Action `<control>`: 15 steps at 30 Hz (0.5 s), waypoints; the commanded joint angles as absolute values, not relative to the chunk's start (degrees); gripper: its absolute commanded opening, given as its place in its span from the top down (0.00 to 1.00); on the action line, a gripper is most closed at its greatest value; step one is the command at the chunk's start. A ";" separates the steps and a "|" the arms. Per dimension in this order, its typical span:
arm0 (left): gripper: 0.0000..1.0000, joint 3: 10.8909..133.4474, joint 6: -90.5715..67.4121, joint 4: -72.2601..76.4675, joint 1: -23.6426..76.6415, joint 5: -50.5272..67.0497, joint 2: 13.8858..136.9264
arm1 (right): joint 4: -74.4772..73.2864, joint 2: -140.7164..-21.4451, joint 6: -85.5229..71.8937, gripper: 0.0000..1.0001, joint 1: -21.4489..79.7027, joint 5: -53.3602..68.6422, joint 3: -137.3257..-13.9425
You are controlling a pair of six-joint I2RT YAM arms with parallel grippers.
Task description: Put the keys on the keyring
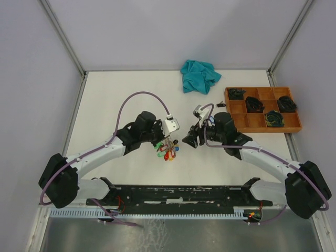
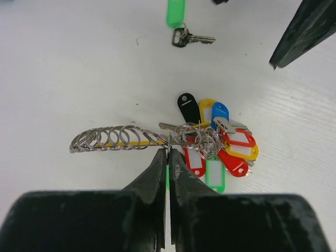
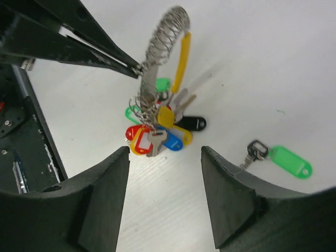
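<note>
Silver wire of the keyring (image 2: 113,138) sits pinched between the closed jaws of my left gripper (image 2: 168,153), with the tagged keys (image 2: 226,144) bunched low at one end. My right gripper (image 3: 165,157) hangs just beside that bunch, jaws wide and empty. One green-tagged key (image 3: 281,158) lies loose on the table (image 2: 79,68), apart from the ring. My worry is the thin pinch. A nudge from the right fingers could twist the wire out, or shake threaded keys off an opening I cannot see.
</note>
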State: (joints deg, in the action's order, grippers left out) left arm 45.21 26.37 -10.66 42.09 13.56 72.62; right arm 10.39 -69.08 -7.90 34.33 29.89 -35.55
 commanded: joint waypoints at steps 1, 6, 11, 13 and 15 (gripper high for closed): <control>0.97 48.28 22.19 -8.61 41.91 6.47 72.39 | -0.48 -65.52 -10.73 0.36 33.97 15.64 -38.15; 0.97 48.14 21.84 -8.27 41.92 5.77 70.83 | -8.57 -65.85 -14.15 0.03 33.45 4.64 -42.32; 0.97 48.79 21.58 -8.97 41.91 4.70 70.11 | -16.87 -72.20 -15.01 0.14 32.01 -13.09 -48.14; 0.97 48.79 21.53 -9.04 41.92 4.95 69.75 | -19.51 -75.54 -15.33 0.15 30.74 -16.85 -51.11; 0.97 48.95 21.53 -9.13 41.88 5.01 69.41 | -22.12 -79.38 -15.38 0.19 29.54 -20.09 -54.56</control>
